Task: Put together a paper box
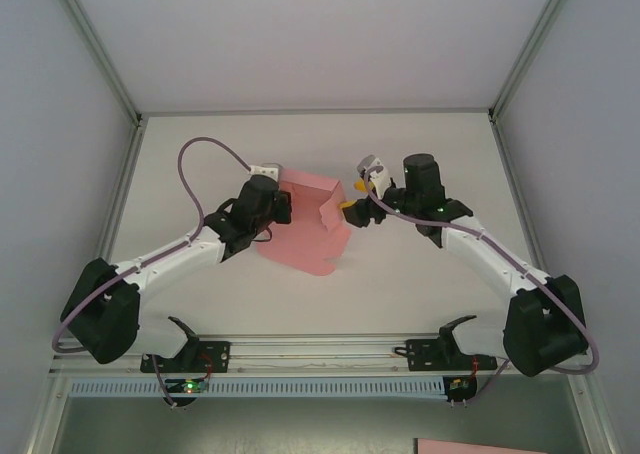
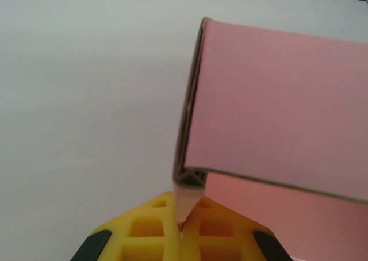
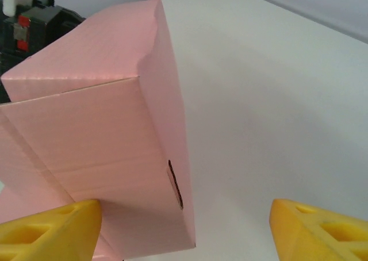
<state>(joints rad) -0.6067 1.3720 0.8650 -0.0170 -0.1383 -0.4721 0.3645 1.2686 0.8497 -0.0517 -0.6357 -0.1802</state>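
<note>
Pinching a thin flap edge of the partly folded pink paper box [image 1: 312, 229] at mid-table between the pressed-together yellow fingers of the left gripper [image 2: 181, 226], spreading the right gripper [image 3: 185, 209] wide about the box's raised corner, the box's inside lying open to view.

paper box [image 1: 312, 214] sits mid worktop [image 1: 420, 274], roughly between both arms. left gripper [image 1: 284, 206] at box's left side, right gripper [image 1: 352, 210] at its right side. arm bases at near edge, box well ahead of them. left wrist cam: thin box edge tucked between jaws, rest of box up and off to right. right wrist cam: box toward left of gap, just beside one finger [image 3: 46, 232], other finger well apart, bare worktop behind.
</note>
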